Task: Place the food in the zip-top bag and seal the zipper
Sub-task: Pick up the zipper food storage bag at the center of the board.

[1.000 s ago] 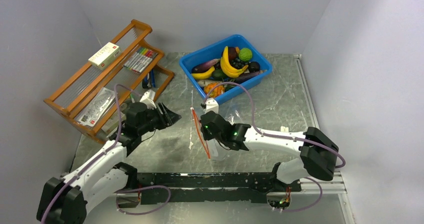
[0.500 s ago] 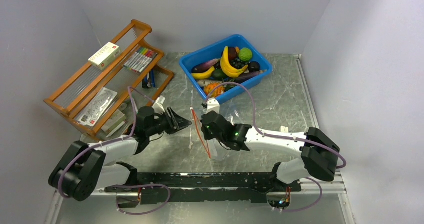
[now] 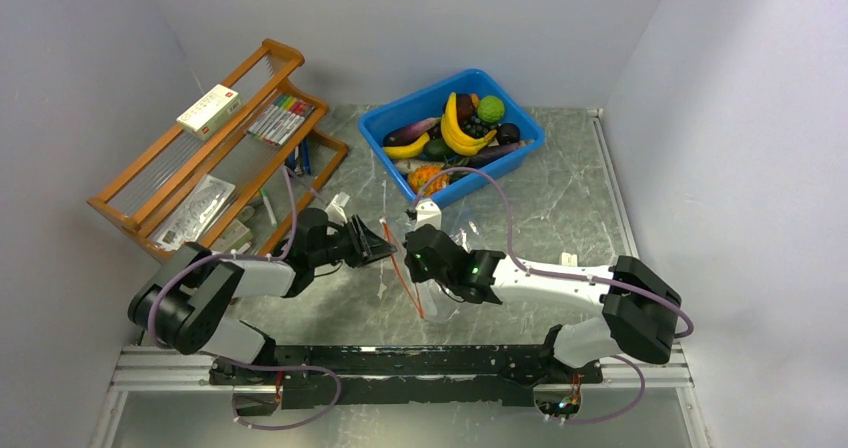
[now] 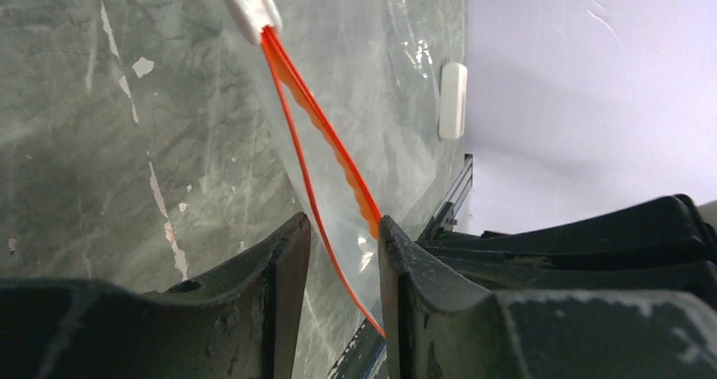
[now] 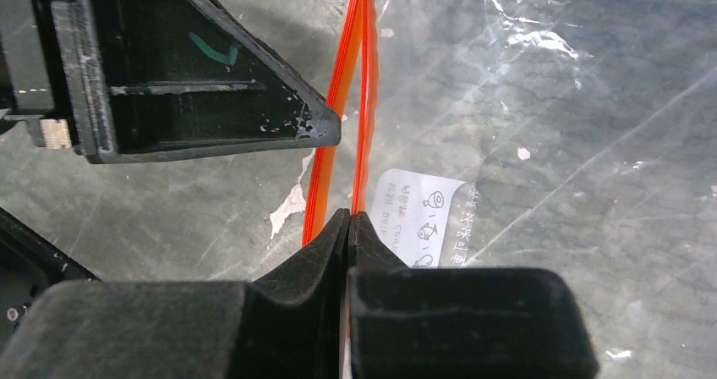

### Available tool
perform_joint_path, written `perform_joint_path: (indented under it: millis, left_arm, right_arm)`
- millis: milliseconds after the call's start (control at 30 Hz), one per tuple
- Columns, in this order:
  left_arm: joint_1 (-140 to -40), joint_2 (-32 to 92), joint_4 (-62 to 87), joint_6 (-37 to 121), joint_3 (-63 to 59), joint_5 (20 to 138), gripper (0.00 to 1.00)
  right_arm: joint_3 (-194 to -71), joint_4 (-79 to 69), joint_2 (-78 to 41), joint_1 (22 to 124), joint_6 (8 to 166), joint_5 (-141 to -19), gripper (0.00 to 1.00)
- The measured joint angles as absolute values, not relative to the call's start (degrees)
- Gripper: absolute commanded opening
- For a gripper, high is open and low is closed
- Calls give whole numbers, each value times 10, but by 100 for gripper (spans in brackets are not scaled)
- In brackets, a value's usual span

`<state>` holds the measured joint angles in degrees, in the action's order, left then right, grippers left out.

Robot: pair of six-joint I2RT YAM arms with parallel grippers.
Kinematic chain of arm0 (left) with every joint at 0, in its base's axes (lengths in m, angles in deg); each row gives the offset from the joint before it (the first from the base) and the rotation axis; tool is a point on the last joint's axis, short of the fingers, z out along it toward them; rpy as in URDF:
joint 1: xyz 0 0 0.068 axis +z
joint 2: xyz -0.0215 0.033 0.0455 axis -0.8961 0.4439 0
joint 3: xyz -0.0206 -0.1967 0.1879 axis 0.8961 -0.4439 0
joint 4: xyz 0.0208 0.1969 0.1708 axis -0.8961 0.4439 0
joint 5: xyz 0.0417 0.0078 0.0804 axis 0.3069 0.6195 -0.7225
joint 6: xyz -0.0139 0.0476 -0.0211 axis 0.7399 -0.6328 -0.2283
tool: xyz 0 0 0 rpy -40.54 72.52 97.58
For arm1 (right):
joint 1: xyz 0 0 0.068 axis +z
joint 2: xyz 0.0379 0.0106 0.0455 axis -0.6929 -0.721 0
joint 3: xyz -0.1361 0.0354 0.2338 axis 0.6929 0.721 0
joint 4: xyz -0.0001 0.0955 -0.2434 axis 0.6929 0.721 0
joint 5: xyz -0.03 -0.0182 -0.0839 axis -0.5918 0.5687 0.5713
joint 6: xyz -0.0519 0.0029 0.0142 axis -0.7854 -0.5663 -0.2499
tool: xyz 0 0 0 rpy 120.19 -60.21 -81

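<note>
**Top view.** The table is carrying a wooden rack at far left and a blue bin at the back. The food is lying in that bin, none of it in the bag. Since the earlier frames the left arm has been folding inward and reaching right, and the left gripper is now arriving at the bag's mouth. The right arm is barely shifting. The zip-top bag is hanging at mid-table from the right gripper, with the zipper running as a slanted red line.

**Wrist views.** These are showing what the top view is hiding. In the left wrist view the left gripper is standing with a narrow gap, one red lip of the zipper passing between its fingers and brushing the right one. A white slider is sitting farther along the strip. In the right wrist view the right gripper is pinching one lip of the zipper with its jaws together. A printed label is showing through the film.
</note>
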<state>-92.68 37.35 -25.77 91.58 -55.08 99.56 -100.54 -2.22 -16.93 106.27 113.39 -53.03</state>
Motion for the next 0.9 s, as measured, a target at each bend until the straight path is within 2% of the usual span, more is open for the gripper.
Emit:
perform_joint_path:
  millis: [467,567,633,800,867,900]
  left_arm:
    - [-950,446,-273,906,-529,974,30]
    - [-955,479,-285,910,-523,974,20]
    - [-958,490,-290,912,-523,974,8]
    - [-962,476,-290,905,-522,967,7]
    - [-963,457,-282,897,-522,958,7]
    - [-965,443,-275,892,-522,952,7]
  right_arm:
    - [-995,-30,-164,1062,1136,-536,0]
    - [-994,-30,-164,1062,1136,-537,0]
    - [-994,-30,-164,1062,1136,-537,0]
    - [-994,-30,-164,1062,1137,-536,0]
    - [-994,-29,-164,1062,1138,-536,13]
    - [-995,-25,-164,1062,1140,-536,24]
